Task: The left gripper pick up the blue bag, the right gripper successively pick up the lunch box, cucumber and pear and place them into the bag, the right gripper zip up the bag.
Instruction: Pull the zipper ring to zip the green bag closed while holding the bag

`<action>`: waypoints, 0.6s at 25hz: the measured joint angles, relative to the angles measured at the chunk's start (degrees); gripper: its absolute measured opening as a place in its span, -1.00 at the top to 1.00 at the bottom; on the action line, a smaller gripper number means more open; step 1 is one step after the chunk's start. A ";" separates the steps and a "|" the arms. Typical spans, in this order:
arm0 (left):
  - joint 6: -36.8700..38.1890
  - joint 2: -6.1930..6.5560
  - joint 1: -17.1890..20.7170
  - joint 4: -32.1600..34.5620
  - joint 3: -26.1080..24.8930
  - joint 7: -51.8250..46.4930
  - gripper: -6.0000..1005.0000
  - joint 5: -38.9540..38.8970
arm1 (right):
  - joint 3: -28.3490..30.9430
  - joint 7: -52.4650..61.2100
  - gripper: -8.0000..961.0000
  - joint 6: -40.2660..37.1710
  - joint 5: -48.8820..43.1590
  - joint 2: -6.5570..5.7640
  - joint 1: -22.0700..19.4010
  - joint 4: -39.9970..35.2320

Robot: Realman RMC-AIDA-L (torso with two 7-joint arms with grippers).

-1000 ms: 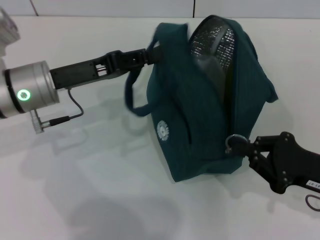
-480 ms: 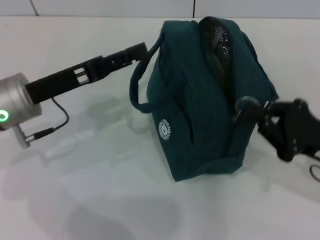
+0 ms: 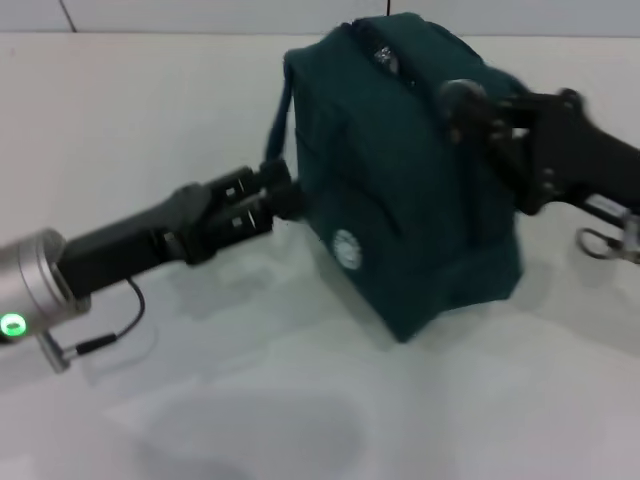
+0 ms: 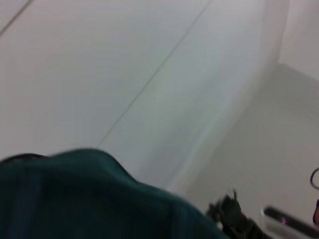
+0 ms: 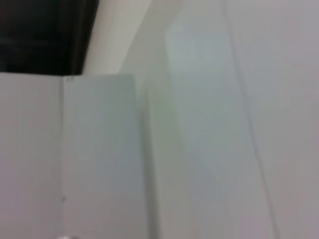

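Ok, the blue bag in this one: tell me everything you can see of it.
The blue bag is dark teal fabric, boxy, standing on the white table and leaning a little. A small round white logo shows low on its front. A bit of foil lining shows along the top. A loop handle hangs on its left side, where the left gripper meets it. The right gripper is at the top edge by the zipper ring.

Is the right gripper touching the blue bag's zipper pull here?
Touching. In the head view the right gripper sits against the top of the blue bag, with the ring pull at its fingertips and no gap showing.
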 joint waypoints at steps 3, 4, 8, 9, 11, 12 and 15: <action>0.01 -0.02 1.07 -1.85 0.09 3.53 -0.54 0.10 | -3.43 0.43 0.91 2.22 0.05 0.07 3.06 0.06; 0.01 -0.03 1.57 -2.22 0.09 4.52 -0.54 -0.05 | -4.40 0.46 0.91 2.72 0.12 0.09 3.72 -0.06; -0.15 -0.19 3.59 -2.57 -0.36 7.72 -0.52 -0.62 | -6.70 0.50 0.90 4.49 0.28 0.22 6.28 -0.59; -0.46 -0.19 4.17 -2.63 -0.45 8.96 -0.52 -0.71 | -7.07 0.50 0.90 4.97 0.36 0.23 6.85 -0.66; -1.36 -0.19 4.68 -3.13 -0.48 11.23 -0.51 -0.76 | -7.68 0.51 0.90 5.89 0.49 0.24 7.77 -0.77; -2.05 -0.19 4.80 -3.53 -0.49 12.62 -0.51 -0.77 | -7.75 0.51 0.90 6.21 0.53 0.25 8.04 -0.79; -4.69 -0.24 4.39 -4.96 -0.50 15.48 -0.50 -0.96 | -7.82 0.51 0.90 7.06 0.53 0.24 8.68 -0.80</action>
